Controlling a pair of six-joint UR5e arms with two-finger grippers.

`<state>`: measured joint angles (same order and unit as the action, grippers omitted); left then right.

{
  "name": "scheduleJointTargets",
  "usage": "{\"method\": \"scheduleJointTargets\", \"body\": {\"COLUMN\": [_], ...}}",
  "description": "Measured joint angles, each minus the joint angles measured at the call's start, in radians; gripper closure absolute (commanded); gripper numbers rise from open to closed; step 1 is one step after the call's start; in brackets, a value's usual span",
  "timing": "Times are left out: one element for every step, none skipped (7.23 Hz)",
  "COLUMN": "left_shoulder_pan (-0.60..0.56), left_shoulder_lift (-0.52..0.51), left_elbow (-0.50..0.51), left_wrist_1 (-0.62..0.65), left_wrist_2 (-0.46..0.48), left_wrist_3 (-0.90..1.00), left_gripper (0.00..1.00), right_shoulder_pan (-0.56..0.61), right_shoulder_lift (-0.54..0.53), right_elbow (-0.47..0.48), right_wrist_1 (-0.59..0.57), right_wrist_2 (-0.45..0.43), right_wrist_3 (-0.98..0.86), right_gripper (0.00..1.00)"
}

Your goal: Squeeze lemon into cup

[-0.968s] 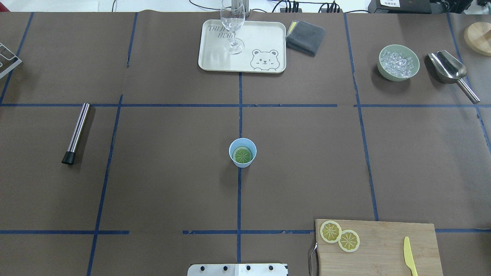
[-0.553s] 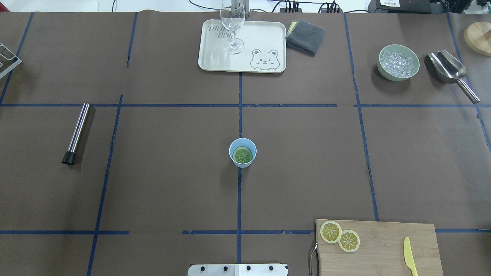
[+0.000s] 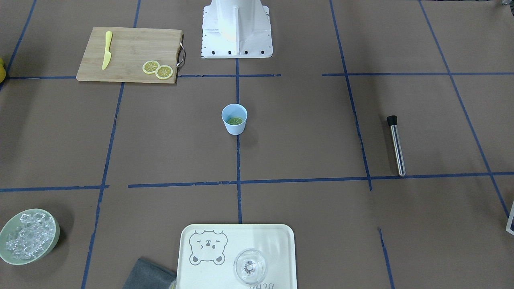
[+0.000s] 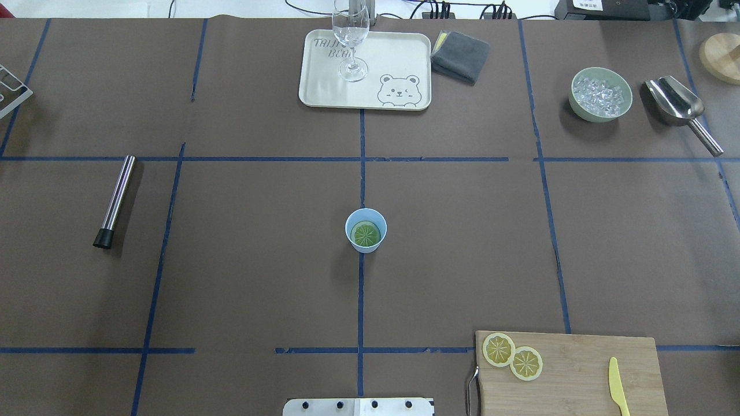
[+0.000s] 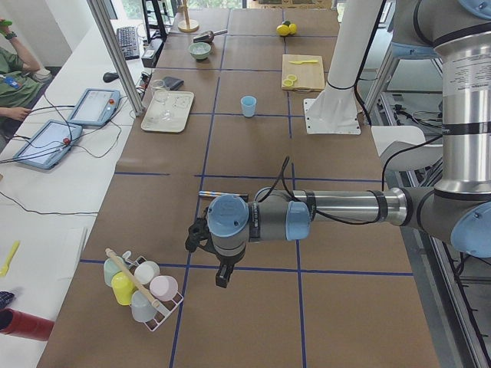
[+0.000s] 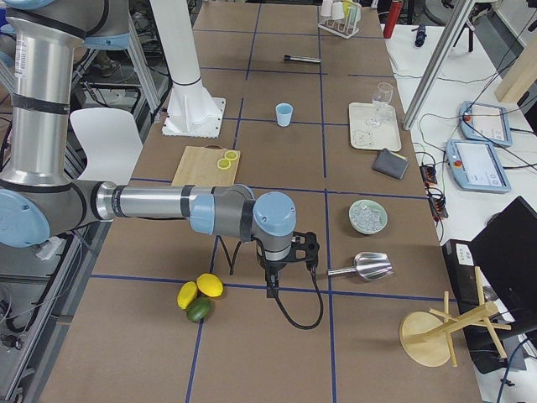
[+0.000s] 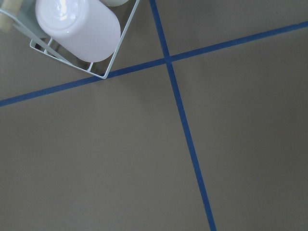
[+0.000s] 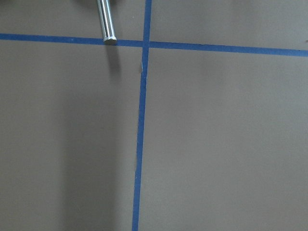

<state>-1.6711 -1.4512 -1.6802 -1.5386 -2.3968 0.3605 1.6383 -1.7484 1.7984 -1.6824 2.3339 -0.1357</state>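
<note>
Two lemon slices (image 4: 498, 349) lie touching each other on the bamboo cutting board (image 4: 578, 370) at the robot's near right. A third slice (image 4: 365, 234), greenish in look, lies flat at the bottom of the light-blue cup (image 4: 366, 249), which stands upright at the table centre. No step is in hand at this moment, I judge: w/ one slice inside the cup, that part seems done, or a next round is not yet begun. If more lemon is wanted, the next move prob. calls for the right arm, as nearer to the board, to reach over, pinch one slice by its thin edge, bring it above the cup mouth and press. Both arms are far from all this, i.e. the left gripper (image 5: 221, 268) hangs over one table end by the wire rack (image 5: 146, 291), and the right gripper (image 6: 273, 281) over the other end near the whole lemons (image 6: 209, 285) and the metal scoop (image 6: 365, 266). The fingers of both stand wide open and hold nothing; the wrist views show paper and blue tape, w/ part of the wire rack and its cups in the left one and the end of a metal handle in the right. Slices and cup are well apart from both pairs of fingers.
</note>
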Motion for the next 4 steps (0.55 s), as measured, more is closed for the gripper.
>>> {"method": "scheduleJointTargets", "body": {"left_shoulder_pan": [0.002,0.003,0.003,0.003], "left_shoulder_lift": [-0.022,-0.033,-0.041,-0.045], "left_elbow": [0.022,0.032,0.034,0.034], "left_wrist_1": [-0.004,-0.009,-0.012,-0.014], "left_wrist_2": [0.002,0.004,0.011,0.022], "left_wrist_3": [-0.015,-0.047,-0.082,-0.096], "left_gripper": [0.0,0.0,0.0,0.0], "right_shoulder_pan": [0.0,0.0,0.0,0.0], "right_shoulder_lift": [0.002,0.002,0.0,-0.004], "right_elbow": [-0.001,-0.001,0.0,0.0], "right_wrist_1": [-0.002,-0.004,-0.005,-0.005], "right_wrist_2": [-0.001,0.0,0.002,0.003], "right_wrist_3": [0.0,0.001,0.0,-0.001], "right_gripper": [0.0,0.0,0.0,0.0]}}
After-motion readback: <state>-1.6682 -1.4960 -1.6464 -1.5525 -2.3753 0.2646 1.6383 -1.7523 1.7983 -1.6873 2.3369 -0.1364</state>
